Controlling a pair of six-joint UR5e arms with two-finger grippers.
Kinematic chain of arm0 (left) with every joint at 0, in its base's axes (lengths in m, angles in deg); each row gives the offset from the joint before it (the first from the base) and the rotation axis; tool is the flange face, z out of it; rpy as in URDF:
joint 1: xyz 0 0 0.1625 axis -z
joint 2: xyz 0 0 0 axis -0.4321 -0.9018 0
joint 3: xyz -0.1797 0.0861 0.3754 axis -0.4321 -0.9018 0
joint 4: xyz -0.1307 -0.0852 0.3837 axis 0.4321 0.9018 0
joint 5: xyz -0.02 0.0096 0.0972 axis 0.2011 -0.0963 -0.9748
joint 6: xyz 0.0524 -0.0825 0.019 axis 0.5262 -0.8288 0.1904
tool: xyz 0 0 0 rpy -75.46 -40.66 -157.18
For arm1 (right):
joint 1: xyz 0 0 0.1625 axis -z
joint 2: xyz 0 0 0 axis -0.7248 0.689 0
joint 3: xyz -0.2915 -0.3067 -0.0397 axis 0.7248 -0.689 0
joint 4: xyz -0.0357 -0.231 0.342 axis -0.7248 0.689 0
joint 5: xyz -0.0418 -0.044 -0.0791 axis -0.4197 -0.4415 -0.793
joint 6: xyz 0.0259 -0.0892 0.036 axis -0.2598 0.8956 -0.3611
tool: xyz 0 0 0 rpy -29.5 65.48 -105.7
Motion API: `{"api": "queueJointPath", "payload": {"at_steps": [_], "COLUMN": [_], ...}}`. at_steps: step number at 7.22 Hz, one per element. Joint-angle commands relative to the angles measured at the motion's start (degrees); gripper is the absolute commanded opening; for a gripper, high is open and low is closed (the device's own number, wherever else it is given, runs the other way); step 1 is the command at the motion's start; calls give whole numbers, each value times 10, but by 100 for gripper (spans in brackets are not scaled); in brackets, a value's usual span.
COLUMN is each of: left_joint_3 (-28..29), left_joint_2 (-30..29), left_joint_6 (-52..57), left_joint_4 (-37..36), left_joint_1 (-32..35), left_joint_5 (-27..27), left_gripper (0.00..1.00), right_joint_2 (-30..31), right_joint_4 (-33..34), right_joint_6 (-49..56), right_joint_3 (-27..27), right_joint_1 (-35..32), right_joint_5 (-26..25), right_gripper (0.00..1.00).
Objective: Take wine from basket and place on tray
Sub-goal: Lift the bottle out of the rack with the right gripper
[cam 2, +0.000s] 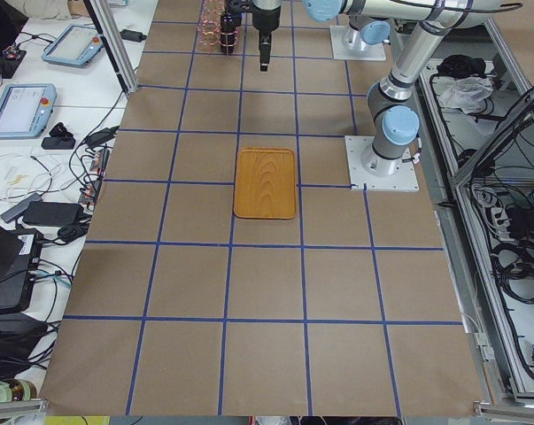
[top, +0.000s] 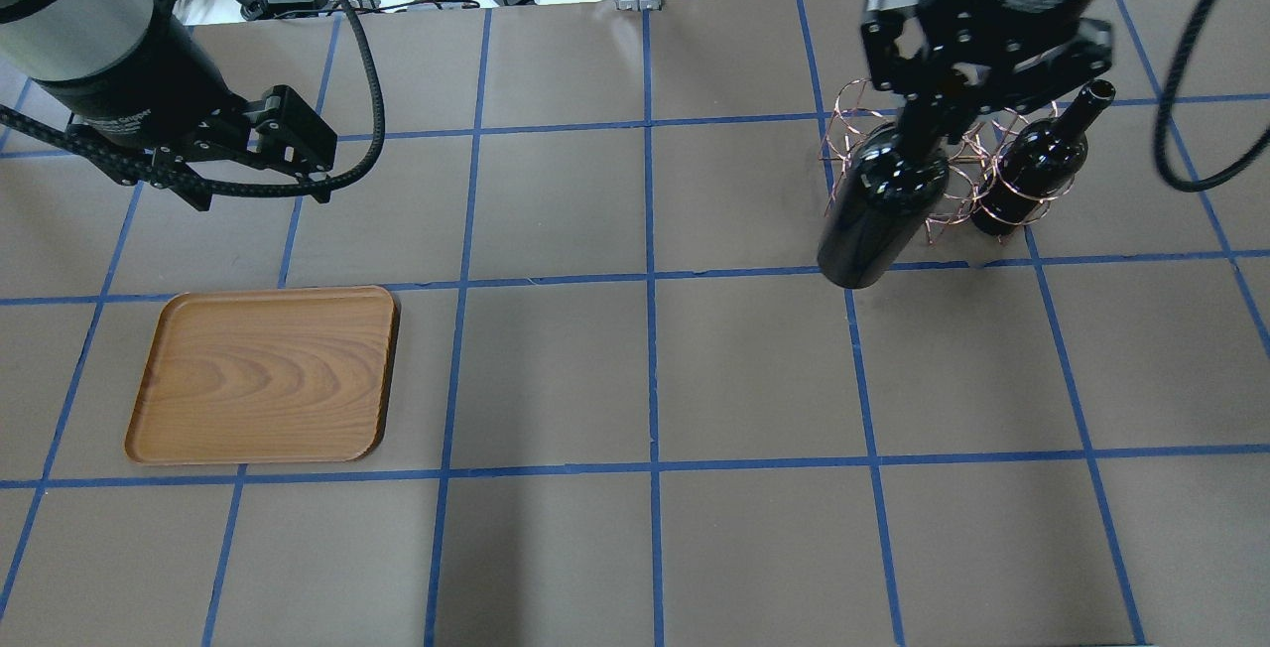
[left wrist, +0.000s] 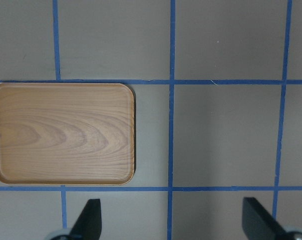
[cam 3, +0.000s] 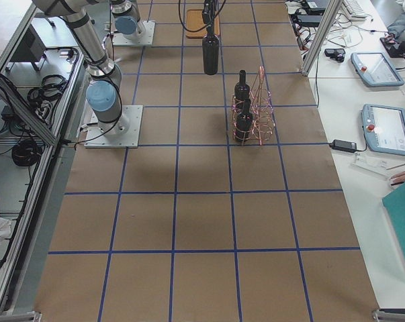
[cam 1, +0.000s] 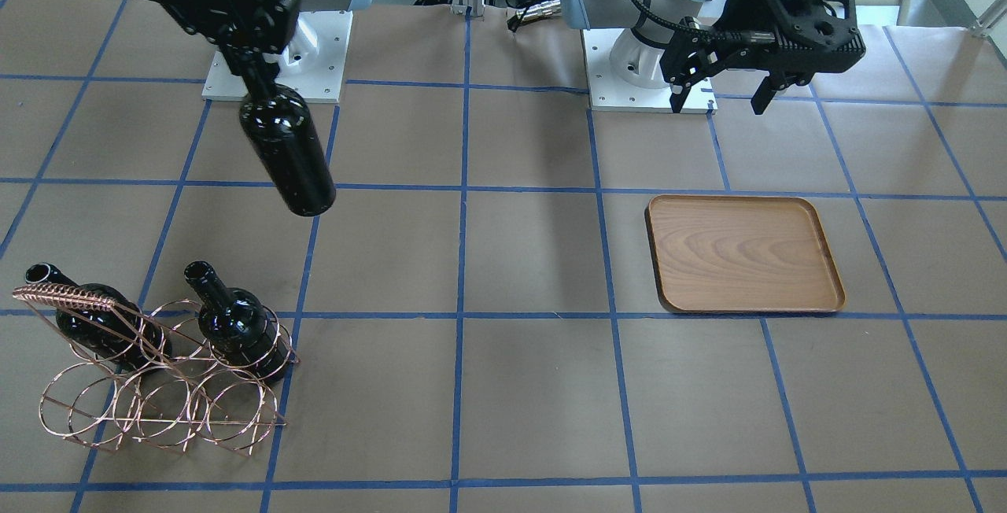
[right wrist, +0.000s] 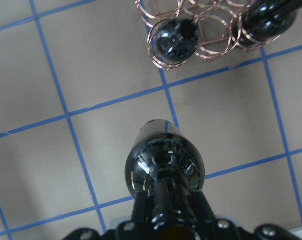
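Taped brown table [cam 1: 535,387]: right gripper [cam 1: 256,84] clamps the wine [cam 1: 287,151] by its neck, hanging in air near basket [cam 1: 67,295], well apart from tray [cam 1: 743,253]; left gripper [cam 1: 720,104] jaws wide open, empty.

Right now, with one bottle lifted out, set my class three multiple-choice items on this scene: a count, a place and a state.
1. How many bottles sit in the basket?
A. one
B. two
C. three

2. Where is the lifted bottle?
A. back in a ring
B. lying flat beside the basket
C. hanging from the right gripper, clear of the basket

3. How is the left gripper?
A. open and empty
B. shut on a bottle
C. shut on the handle

Answers:
1 B: two necks stick up out of the rings.
2 C: the gripper clamps its neck and its body hangs free in the air.
3 A: its fingers stand wide apart with nothing between them.
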Motion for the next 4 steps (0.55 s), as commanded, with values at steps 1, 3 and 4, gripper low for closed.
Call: {"api": "queueJointPath", "payload": {"at_steps": [1,3,4], "left_joint_3": [2,3,3], "left_joint_2": [0,0,0], "left_joint_6": [1,1,2], "left_joint_4": [-1,-1,-1], "left_joint_1": [-34,-57,-71], "left_joint_5": [0,0,0], "left_gripper": [100,100,100], "right_joint_2": [-57,-118,-139], "right_joint_4": [54,94,108], "right_joint_6": [-112,-160,-202], "right_joint_3": [1,1,1], "right_joint_1": [-102,-159,-181], "right_joint_5": [5,5,10], "right_gripper": [0,0,0]}}
